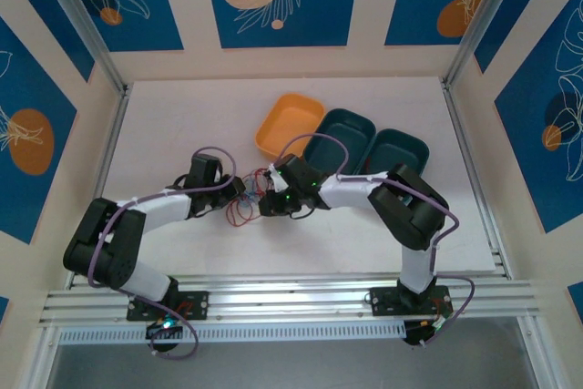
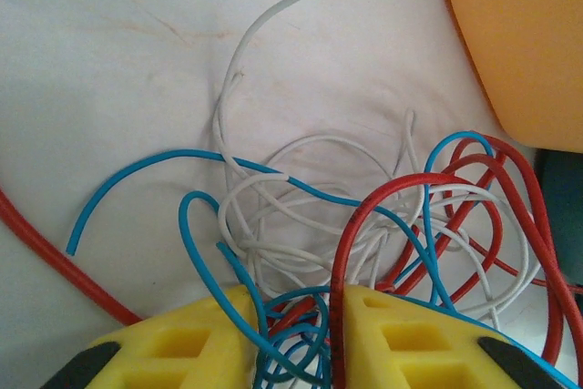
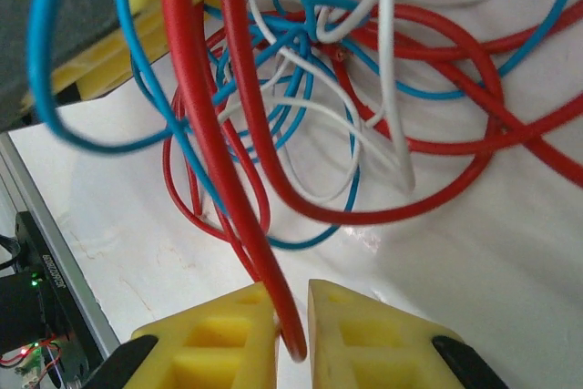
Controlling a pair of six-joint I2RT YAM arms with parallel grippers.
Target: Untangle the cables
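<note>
separating step, judged. right gripper (image 3: 293,305) pinched the red cable (image 3: 205,116); left gripper (image 2: 296,305) narrow around cables (image 2: 339,261), grip unclear. next move needed slow outward pull.

My white table (image 1: 182,116) sits evenly lit inside cream walls (image 1: 273,61) hung with blue panels (image 1: 319,6) of orange discs and white leaves.

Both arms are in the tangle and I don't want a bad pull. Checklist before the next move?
1. One strand in right gripper: ok, shut on a red cable.
2. One strand in left gripper: not ok, blue cables and red sit between its open jaws.
3. Tangle loosened: not ok, red, blue and white cables loop through each other.
4. A white end free: ok, lies loose on the table.
5. Same red strand at both grippers: cannot tell.
</note>
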